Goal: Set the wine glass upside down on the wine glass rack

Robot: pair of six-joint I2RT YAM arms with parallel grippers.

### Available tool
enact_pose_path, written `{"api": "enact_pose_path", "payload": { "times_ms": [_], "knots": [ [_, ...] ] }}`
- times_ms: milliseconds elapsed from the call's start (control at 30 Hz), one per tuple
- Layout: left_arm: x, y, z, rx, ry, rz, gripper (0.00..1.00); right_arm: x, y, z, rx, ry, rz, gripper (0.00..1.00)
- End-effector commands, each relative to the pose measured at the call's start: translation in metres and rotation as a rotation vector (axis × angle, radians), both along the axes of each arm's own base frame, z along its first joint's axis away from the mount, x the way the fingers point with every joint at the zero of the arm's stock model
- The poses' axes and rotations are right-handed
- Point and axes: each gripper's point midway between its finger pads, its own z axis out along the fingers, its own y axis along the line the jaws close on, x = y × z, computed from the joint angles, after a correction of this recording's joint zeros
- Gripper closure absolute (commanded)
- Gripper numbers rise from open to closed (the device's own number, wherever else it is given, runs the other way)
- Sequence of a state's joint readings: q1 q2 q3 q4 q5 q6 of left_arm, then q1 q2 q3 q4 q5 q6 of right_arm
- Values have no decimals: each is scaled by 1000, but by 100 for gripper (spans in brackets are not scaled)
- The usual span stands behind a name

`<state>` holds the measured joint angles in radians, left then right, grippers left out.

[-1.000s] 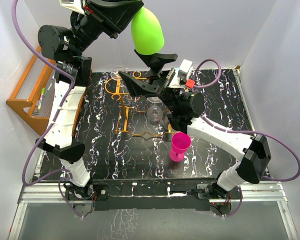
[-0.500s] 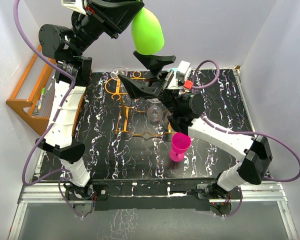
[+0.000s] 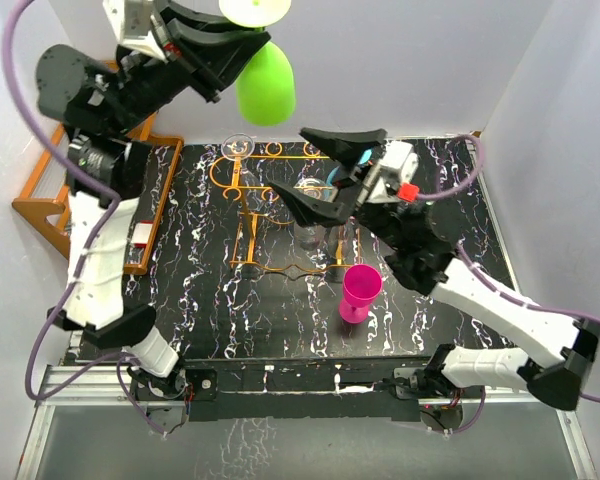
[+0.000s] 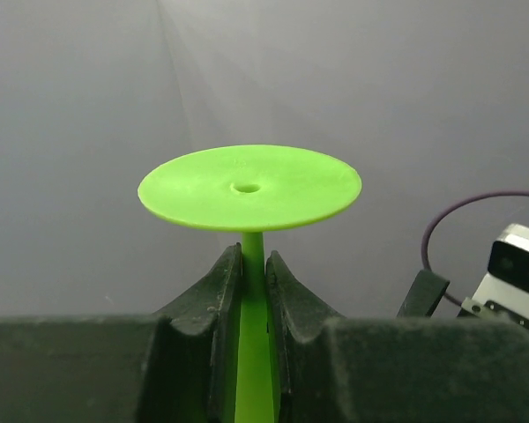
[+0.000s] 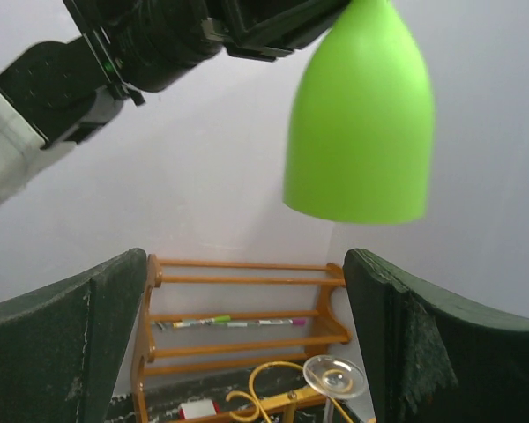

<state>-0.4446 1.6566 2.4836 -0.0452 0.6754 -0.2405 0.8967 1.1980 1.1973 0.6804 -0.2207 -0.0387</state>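
Pinching wine glass (image 3: 265, 85) stem between left jaws, bowl downward, right jaws spread, empty

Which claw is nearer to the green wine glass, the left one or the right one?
Left. The left claw grips the green wine glass by its stem; the right claw hangs open below its bowl, apart.

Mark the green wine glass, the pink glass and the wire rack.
green wine glass (image 3: 265, 85), top external view, on the side of its inverted bowl.
pink glass (image 3: 361, 287), top external view, on the side of its bowl.
wire rack (image 3: 292, 269), top external view, on its near front bar.
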Motion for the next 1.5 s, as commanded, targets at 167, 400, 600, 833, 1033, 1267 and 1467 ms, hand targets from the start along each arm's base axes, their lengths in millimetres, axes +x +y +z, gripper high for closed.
{"api": "enact_pose_path", "payload": {
  "times_ms": [167,400,600,833,1033,1267,1467],
  "knots": [
    [-74,39,-42,175,34,61,100,-34,-68,22,-70,-98,-168,2],
    [-78,51,-152,358,94,122,100,-28,-99,36,53,4,-236,2],
    [-88,59,-225,263,92,142,100,-20,-101,33,101,132,-217,2],
    [-56,51,-293,297,117,185,100,-7,-103,34,60,191,-279,2],
    [-37,50,-314,307,186,225,100,-3,-115,29,95,201,-328,2],
    [-43,66,-332,264,273,276,100,4,-117,23,87,212,-370,2],
    [-42,89,-337,195,332,339,100,10,-109,22,68,208,-376,2]
  ]
}}
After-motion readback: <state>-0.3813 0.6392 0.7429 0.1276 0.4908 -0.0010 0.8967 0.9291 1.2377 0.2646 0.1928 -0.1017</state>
